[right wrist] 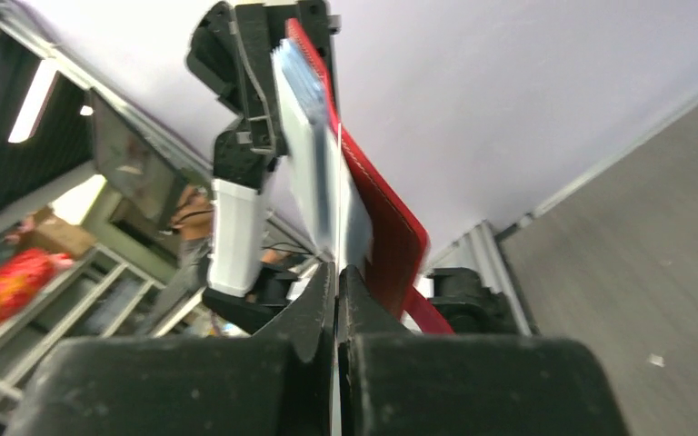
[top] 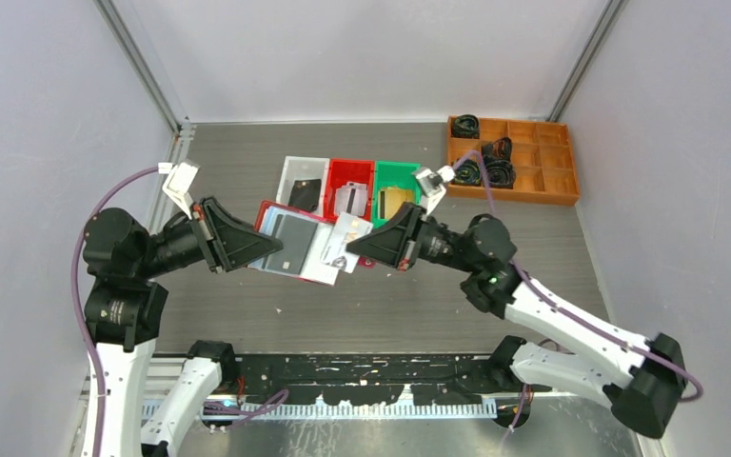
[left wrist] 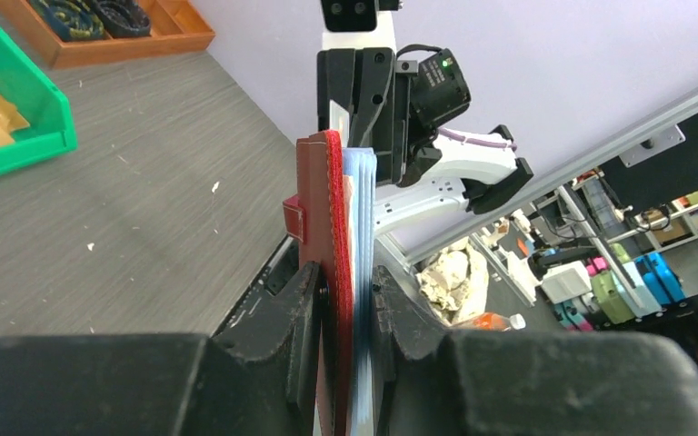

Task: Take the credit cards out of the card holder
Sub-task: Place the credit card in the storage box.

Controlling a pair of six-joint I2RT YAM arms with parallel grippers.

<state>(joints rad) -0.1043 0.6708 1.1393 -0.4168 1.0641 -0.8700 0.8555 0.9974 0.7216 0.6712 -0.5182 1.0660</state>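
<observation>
Red card holder held open above the desk, long axis left-right, left claw clamped on its left end, right claw pinching a pale credit card jutting rightward, sleeve contents edge-on in wrist views

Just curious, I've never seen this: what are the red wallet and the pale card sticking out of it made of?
The wallet looks like leather or an imitation: matte red skin, stitched edge, clear-looking sleeves inside. The card seems thin stiff plastic, smooth and flat though gripped at one end.
</observation>
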